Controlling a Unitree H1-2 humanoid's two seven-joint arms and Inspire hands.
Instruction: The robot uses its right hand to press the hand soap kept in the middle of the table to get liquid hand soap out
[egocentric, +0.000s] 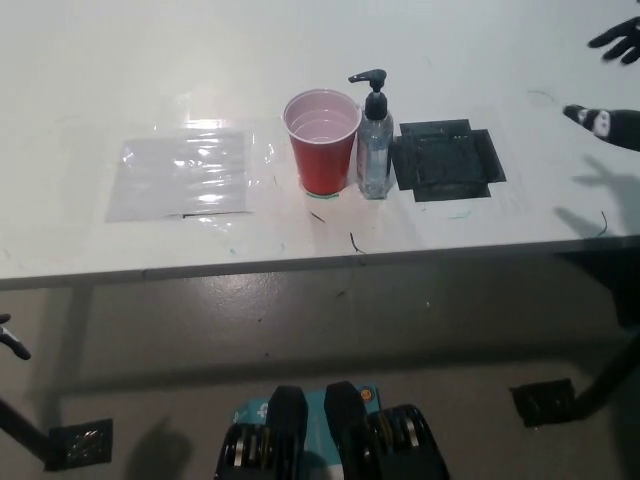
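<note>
The right hand (612, 85) is seen as black, with dark fingers (615, 40) and a small white marking.

Clear plastic soap bottle (375, 160), glossy red plastic cup (323, 150), shiny clear film (183, 175), matt white table (100, 60)

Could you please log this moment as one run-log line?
black right hand: open, far right above table | clear soap pump bottle: untouched | black left hand: lower left

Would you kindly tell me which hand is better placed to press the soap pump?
The right: the black right hand is raised over the white table, right of the clear pump soap bottle. The left hand sits below the table edge.
</note>
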